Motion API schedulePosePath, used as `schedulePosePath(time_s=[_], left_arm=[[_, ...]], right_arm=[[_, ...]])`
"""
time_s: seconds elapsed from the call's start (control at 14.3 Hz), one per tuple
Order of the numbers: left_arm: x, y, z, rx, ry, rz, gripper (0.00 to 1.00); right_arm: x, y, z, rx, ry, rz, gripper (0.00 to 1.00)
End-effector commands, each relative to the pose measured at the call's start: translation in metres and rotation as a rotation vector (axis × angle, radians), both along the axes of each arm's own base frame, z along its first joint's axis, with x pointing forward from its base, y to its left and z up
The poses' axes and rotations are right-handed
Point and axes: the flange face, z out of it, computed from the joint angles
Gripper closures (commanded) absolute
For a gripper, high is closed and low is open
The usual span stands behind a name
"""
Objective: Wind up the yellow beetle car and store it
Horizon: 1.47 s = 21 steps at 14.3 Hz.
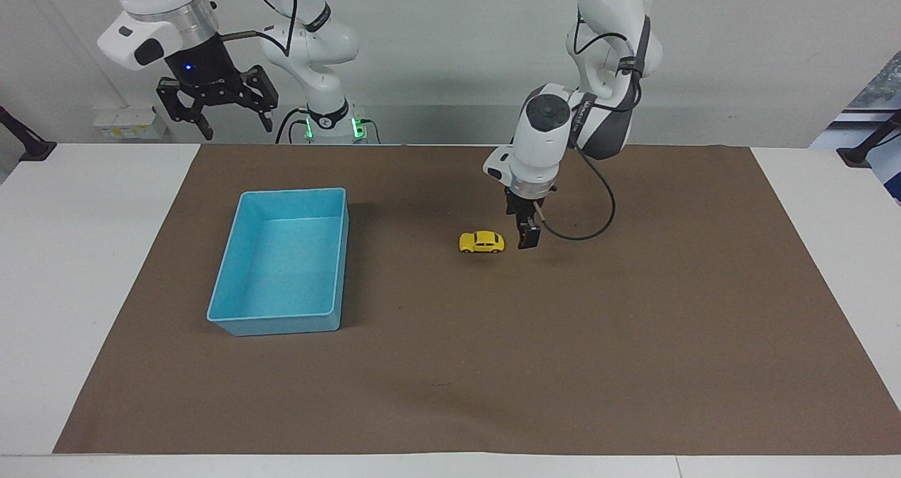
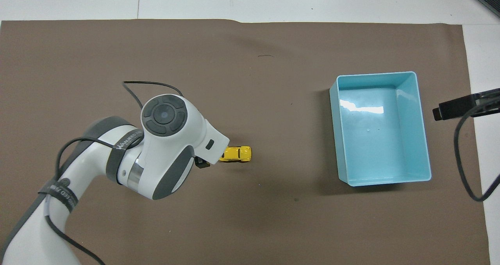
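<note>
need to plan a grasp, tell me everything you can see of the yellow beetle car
The yellow beetle car is a tiny, glossy bright yellow toy with a rounded body, dark windows and small black wheels. It stands upright on its wheels on the brown mat, lengthwise along the table, apart from the blue tray toward the right arm's end. The left gripper is low beside its end toward the left arm; no contact shows. Nothing holds it.

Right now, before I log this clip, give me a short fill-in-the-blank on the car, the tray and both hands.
1. The yellow beetle car stands on the brown ____.
2. The blue tray holds ____.
3. The ____ hand is low beside the car.
4. The right hand waits raised, fingers ____.

Missing: mat; nothing; left; open
</note>
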Motion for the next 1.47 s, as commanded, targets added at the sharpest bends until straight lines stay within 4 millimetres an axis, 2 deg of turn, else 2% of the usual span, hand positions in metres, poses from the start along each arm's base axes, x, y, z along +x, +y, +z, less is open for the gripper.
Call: schedulePosePath(time_s=[0.0,0.07,0.21,0.28,0.63,0.84,0.91,0.98,1.12,1.26,1.4], left_arm=[[-0.015,-0.014,-0.022,-0.016,-0.025,0.008,0.00],[-0.024,-0.030,-0.041,-0.009,-0.020,-0.003,0.00],[-0.021,-0.044,-0.071,-0.023,-0.051,0.030,0.00],[-0.020,-0.047,-0.075,-0.033,-0.063,0.033,0.00],[-0.023,-0.045,-0.075,-0.008,-0.038,0.031,0.00],[-0.027,-0.052,-0.063,0.017,-0.022,0.009,0.00],[-0.028,-0.054,-0.059,0.016,-0.023,0.011,0.10],[-0.033,-0.058,-0.058,0.016,-0.023,0.003,0.27],[-0.033,-0.057,-0.058,0.020,-0.018,0.009,0.78],[-0.033,-0.057,-0.059,0.022,-0.016,0.009,1.00],[-0.031,-0.054,-0.059,0.025,-0.014,0.015,1.00]], right_arm=[[-0.007,-0.001,0.001,0.001,0.010,-0.015,0.00],[-0.007,-0.002,0.001,0.003,0.010,-0.016,0.00],[-0.007,-0.002,0.001,0.001,0.010,-0.016,0.00],[-0.007,-0.002,0.001,0.001,0.010,-0.016,0.00],[-0.007,-0.001,0.001,0.001,0.010,-0.015,0.00],[-0.007,-0.002,0.001,0.001,0.010,-0.016,0.00],[-0.007,-0.001,0.001,0.003,0.010,-0.014,0.00],[-0.007,-0.001,0.001,0.003,0.010,-0.014,0.00],[-0.007,-0.002,0.001,0.001,0.010,-0.016,0.00],[-0.007,-0.001,0.001,0.001,0.010,-0.015,0.00],[-0.007,-0.002,0.001,0.001,0.010,-0.016,0.00]])
